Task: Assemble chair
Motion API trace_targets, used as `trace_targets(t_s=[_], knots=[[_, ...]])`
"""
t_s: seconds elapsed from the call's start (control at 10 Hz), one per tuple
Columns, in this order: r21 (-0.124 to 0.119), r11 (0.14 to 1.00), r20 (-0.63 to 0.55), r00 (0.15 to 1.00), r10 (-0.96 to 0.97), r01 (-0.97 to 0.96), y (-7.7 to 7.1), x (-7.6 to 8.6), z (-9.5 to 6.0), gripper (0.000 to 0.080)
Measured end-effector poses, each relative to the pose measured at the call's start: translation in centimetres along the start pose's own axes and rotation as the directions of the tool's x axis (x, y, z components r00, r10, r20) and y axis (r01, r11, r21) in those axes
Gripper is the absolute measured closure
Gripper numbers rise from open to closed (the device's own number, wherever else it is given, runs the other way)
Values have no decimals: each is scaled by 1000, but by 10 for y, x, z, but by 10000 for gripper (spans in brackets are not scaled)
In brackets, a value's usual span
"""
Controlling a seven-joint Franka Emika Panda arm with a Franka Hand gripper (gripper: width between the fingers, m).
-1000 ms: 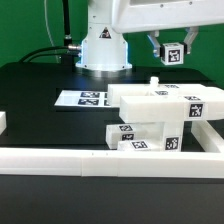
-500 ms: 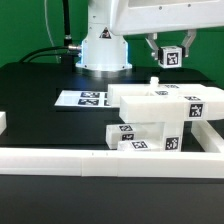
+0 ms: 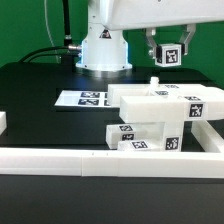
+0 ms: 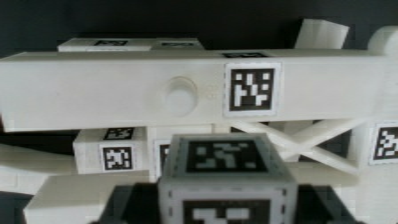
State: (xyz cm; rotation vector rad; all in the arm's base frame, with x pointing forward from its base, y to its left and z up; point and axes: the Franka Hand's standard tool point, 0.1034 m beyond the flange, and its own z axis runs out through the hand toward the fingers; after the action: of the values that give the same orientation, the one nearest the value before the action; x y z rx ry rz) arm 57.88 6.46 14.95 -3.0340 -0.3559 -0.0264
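The gripper (image 3: 170, 52) hangs in the air at the far right of the exterior view, its 2 fingers closed narrowly on a small tagged block (image 3: 171, 56), which looks like 1 of the chair's loose parts (most likely a post leg, though too little of it shows to be sure). The wrist view shows the same block (image 4: 222, 172) close in the foreground, with its tag facing the camera. The part-built chair (image 3: 160, 118) stands on the black table (image 3: 35, 85) at the near right of the exterior view, just behind the long border rail (image 3: 90, 160) and well below the held piece. It is a stack of blocky white parts with tags on several faces and a short peg (image 3: 156, 82) standing up from its top. The marker board (image 3: 82, 98) lies flat to its left. In the wrist view a broad slab (image 4: 107, 90) of the chair carries a round boss (image 4: 178, 95) beside a tag, and an X-brace (image 4: 317, 140) shows underneath. The step in hand is probably to carry the block over and seat it on the stack. To do that well, keep the grip firm and the block square, line it up over its mating point before going down, then lower slowly and straight. A tilted entry could jam or push the stack toward the rail.
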Motion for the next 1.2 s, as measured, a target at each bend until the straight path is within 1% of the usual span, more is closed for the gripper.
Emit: trace_targets(t_s=[0.2, 0.3, 0.4, 0.5, 0.6, 0.7, 1.0, 1.2], knots=[[-2, 1000, 0, 1000, -10, 10, 0, 1, 0, 515], [-10, 999, -1, 999, -37, 37, 2, 10, 0, 515], [-21, 997, 1, 997, -73, 73, 4, 23, -2, 515], [-25, 992, 5, 992, -128, 128, 10, 36, -2, 515], [-41, 983, 22, 984, -177, 178, 15, 50, 2, 515], [-50, 980, 29, 981, -191, 192, 16, 58, 7, 515], [-50, 981, 30, 982, -187, 188, 17, 57, 7, 515], [-47, 979, 40, 980, -196, 198, 16, 55, 15, 515]])
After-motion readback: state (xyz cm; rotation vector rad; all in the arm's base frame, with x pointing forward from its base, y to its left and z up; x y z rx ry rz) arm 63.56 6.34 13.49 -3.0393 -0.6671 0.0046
